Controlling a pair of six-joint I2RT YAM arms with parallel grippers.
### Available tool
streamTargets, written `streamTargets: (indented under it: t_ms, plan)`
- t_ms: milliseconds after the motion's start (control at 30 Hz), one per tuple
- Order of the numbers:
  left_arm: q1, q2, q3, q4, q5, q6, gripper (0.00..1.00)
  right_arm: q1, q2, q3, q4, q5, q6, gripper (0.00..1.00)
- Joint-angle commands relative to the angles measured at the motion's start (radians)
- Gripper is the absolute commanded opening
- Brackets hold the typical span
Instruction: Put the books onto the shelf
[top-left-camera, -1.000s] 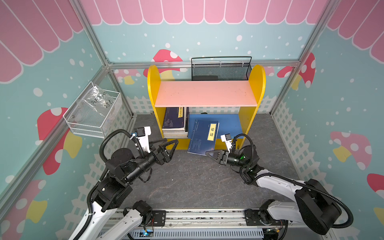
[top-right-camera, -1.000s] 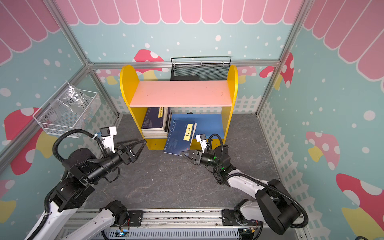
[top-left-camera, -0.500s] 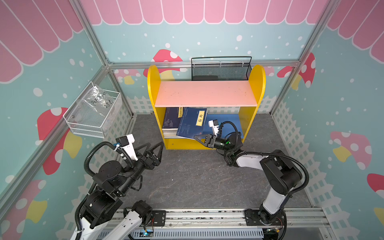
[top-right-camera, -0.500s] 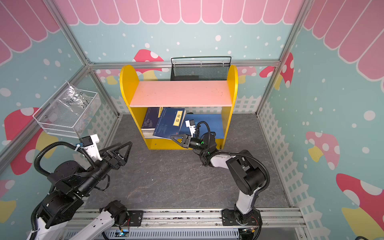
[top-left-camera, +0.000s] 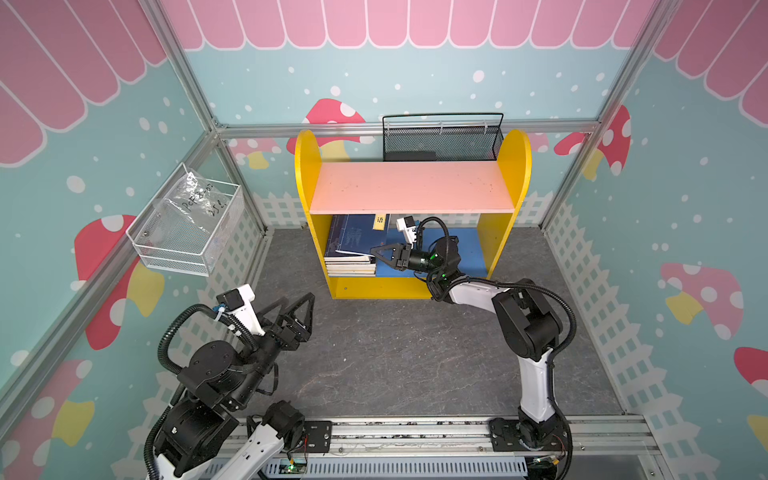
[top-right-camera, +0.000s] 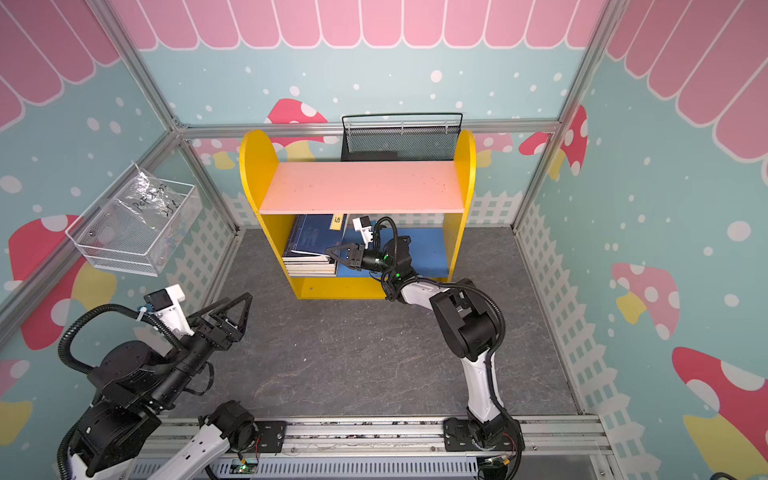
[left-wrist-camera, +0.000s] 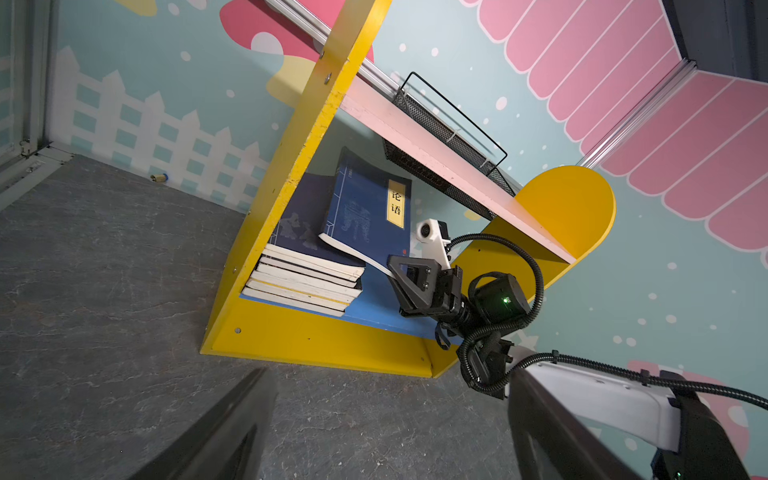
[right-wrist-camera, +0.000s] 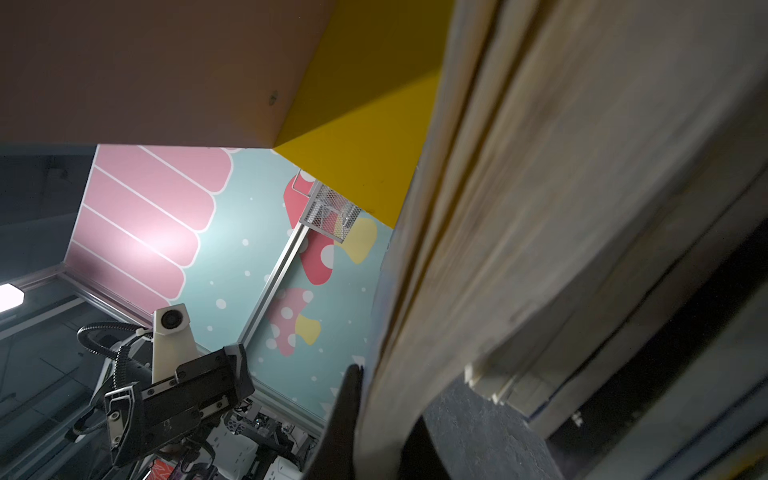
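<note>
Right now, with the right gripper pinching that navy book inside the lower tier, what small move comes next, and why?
Probably lower the right gripper slightly, so the navy book settles flat on the stack. The book sits over the stack under the pink board, but it is tilted, its far edge raised, and the jaws are shut on its corner.

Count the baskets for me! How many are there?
2. A black mesh basket hangs at the back wall, behind the shelf. A white wire basket hangs on the left wall, holding a plastic bag. I see none hidden.
</note>
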Motion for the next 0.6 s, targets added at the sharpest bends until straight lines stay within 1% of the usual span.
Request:
streamTargets:
  t_ms: [0,133,200,300,500,567]
  plan:
    - [0.003,0.007,0.002,-0.006,0.012,-0.005,0.89,-0.002,0.022,0.072,-0.047,-0.03,0.002,0.01]
    - [0.004,0.01,-0.004,-0.006,0.03,0.0,0.95,0.001,0.022,0.129,-0.148,-0.032,-0.044,0.01]
    - [0.003,0.019,-0.009,-0.005,0.045,-0.003,0.99,0.005,0.017,0.153,-0.23,-0.026,-0.087,0.01]
    - [0.003,0.035,-0.011,-0.005,0.059,-0.007,0.99,0.005,0.011,0.194,-0.392,-0.012,-0.169,0.02]
    - [0.003,0.031,-0.008,-0.004,0.05,0.0,0.99,0.008,0.038,0.303,-0.569,-0.025,-0.22,0.02]
    - [0.003,0.024,-0.011,-0.005,0.048,0.002,0.99,0.007,0.048,0.334,-0.594,-0.029,-0.226,0.02]
